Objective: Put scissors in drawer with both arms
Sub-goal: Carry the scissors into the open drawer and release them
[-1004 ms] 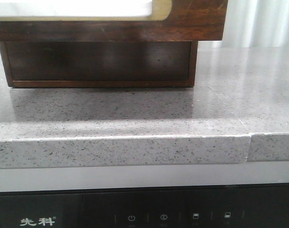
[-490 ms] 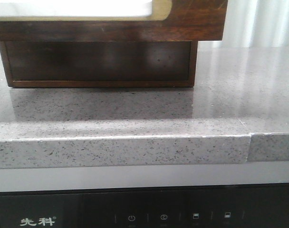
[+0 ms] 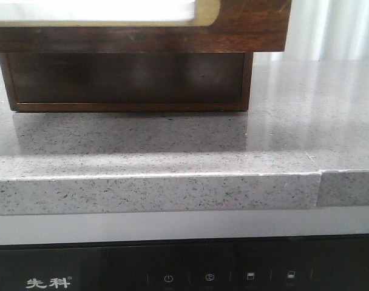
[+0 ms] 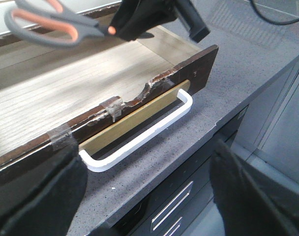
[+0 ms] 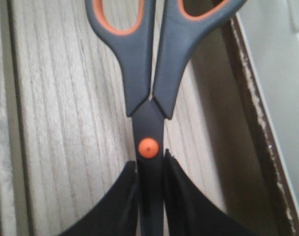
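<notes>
In the left wrist view the left gripper (image 4: 139, 191) stands open, its two dark fingers (image 4: 39, 196) blurred at the lower corners with a wide gap and nothing held between them. Through that gap runs the front edge of the drawer (image 4: 189, 69), pulled open: dark brown wood, chipped and splintered along the top lip, with clear tape patches (image 4: 112, 105) stuck over the break. A white round-cornered handle (image 4: 139, 140) bows off the front over a brass-coloured strip. The drawer's floor is pale wood with fine straight grain, bare across most of its width. Right of the drawer the speckled grey stone bench (image 4: 238, 88) runs to a straight edge, with cabinet fronts below.

At the upper left of that frame the scissors (image 4: 51, 22) hang above the drawer floor, grey handles lined in orange, the blades pinched in the right gripper (image 4: 139, 22).

In the right wrist view the scissors (image 5: 149, 88) fill the middle, orange pivot screw (image 5: 148, 147) just above the black fingers (image 5: 115, 201) that clamp the blades. The drawer's dark side wall (image 5: 257, 132) runs down the right of the frame.

The front view shows the lower part of the drawer's front and its box resting on the bench (image 3: 172, 151).
</notes>
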